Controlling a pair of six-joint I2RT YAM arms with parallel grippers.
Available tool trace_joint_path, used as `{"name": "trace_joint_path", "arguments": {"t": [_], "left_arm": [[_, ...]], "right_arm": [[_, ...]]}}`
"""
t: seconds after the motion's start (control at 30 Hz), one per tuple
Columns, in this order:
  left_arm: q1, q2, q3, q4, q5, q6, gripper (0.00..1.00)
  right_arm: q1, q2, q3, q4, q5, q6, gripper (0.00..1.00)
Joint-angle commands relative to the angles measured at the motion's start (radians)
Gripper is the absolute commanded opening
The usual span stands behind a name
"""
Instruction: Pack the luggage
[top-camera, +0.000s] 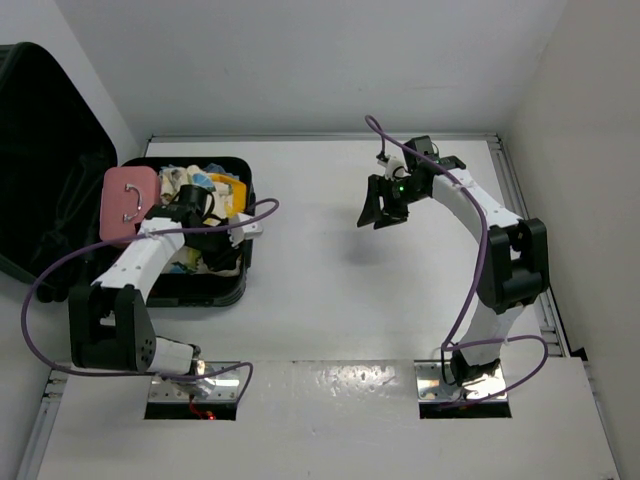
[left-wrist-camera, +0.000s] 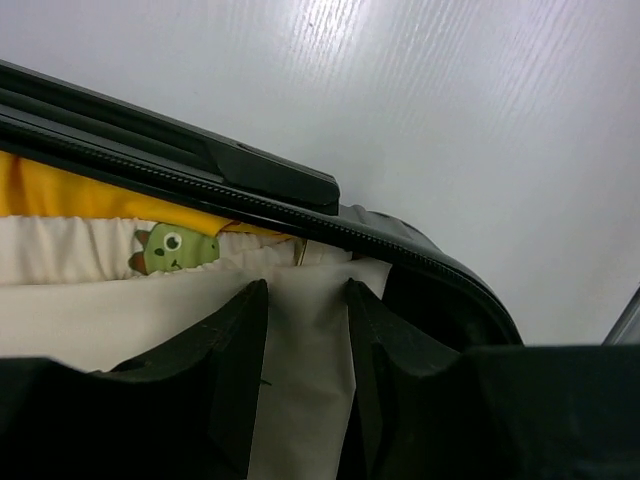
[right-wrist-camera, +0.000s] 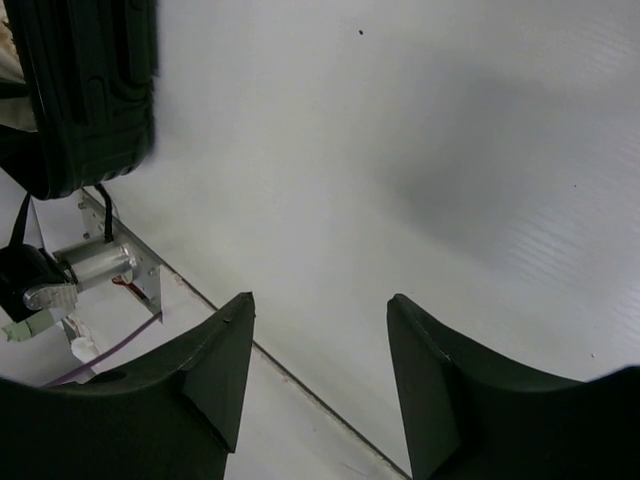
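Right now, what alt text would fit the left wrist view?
The left gripper sits inside the luggage, cream cloth filling the gap between its black fingers. Behind it: a green cartoon creature print, yellow fabric and the white table.

The luggage (top-camera: 215, 293) is set at the table's (top-camera: 330, 300) left; clothes (top-camera: 215, 190) are packed inside, with a small case (top-camera: 130, 205) laid at its left edge.
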Motion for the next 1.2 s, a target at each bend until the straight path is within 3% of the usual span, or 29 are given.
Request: {"name": "trace_joint_path", "arguments": {"t": [0.0, 0.13, 0.33, 0.57, 0.63, 0.67, 0.77, 0.8, 0.87, 0.9, 1.03, 1.17], "left_arm": [[0.011, 0.033, -0.049, 0.050, -0.048, 0.022, 0.43], [0.025, 0.034, -0.084, 0.094, -0.082, 0.022, 0.43], [0.025, -0.025, 0.014, 0.094, -0.010, -0.051, 0.62], [-0.026, -0.071, 0.480, 0.035, -0.003, -0.361, 0.75], [-0.026, -0.071, 0.621, 0.070, -0.115, -0.453, 0.78], [-0.026, -0.081, 0.662, 0.094, -0.242, -0.529, 0.78], [-0.035, -0.141, 0.645, 0.259, -0.529, -0.587, 0.83], [-0.044, -0.141, 0.617, 0.300, -0.744, -0.566, 0.83], [-0.058, -0.131, 0.599, 0.381, -0.957, -0.439, 0.83], [-0.058, -0.118, 0.574, 0.419, -1.155, -0.392, 0.83], [0.043, -0.066, 0.552, 0.587, -1.352, -0.178, 0.83], [0.127, -0.040, 0.552, 0.810, -1.427, 0.023, 0.82]], "right_arm": [[0.008, -0.024, 0.023, -0.001, -0.002, -0.033, 0.56], [0.008, -0.035, 0.012, -0.004, 0.002, -0.040, 0.56], [0.007, -0.040, 0.021, -0.010, -0.007, -0.043, 0.56], [0.013, -0.043, 0.047, -0.016, -0.021, -0.045, 0.56], [0.019, -0.046, 0.046, -0.001, -0.020, -0.036, 0.56], [0.024, -0.050, 0.043, 0.002, -0.019, -0.027, 0.56], [0.028, -0.055, 0.043, 0.014, -0.027, -0.020, 0.56], [0.034, -0.055, 0.041, 0.016, -0.031, -0.019, 0.56], [0.037, -0.054, 0.044, 0.019, -0.034, -0.020, 0.56], [0.039, -0.049, 0.043, 0.019, -0.037, -0.020, 0.56], [0.047, -0.034, 0.058, 0.017, -0.048, -0.011, 0.56], [0.056, -0.027, 0.064, 0.027, -0.047, -0.010, 0.56]]}}
